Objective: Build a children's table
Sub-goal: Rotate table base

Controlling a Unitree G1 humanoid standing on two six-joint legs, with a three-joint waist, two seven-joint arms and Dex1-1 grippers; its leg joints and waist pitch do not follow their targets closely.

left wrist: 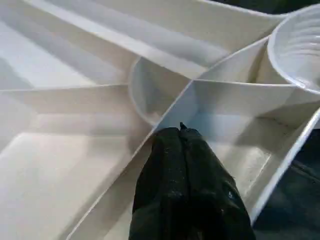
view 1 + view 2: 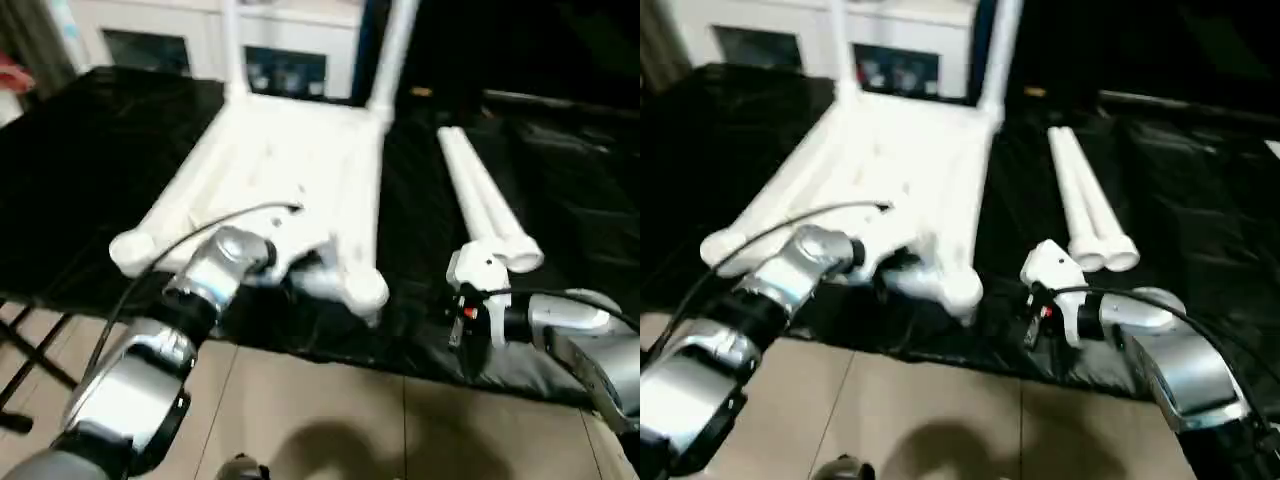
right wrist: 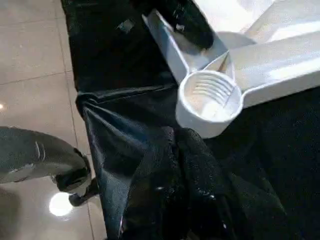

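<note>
The children's table top point(image 2: 285, 190) lies underside up near the table's front edge, two legs point(image 2: 485, 205) beside it. The left claw point(image 1: 182, 165), pressed together, rests among the ribs; the right claw point(image 3: 187, 165), also closed, is near a front corner socket point(image 3: 210, 100). A leg should enter this socket straight.

A worktop draped in glossy black sheeting point(image 2: 90, 170) stands on a floor of pale beige tiles point(image 2: 330, 410). Behind it, a white cabinet with dark glass doors point(image 2: 285, 70) lines the far wall.
</note>
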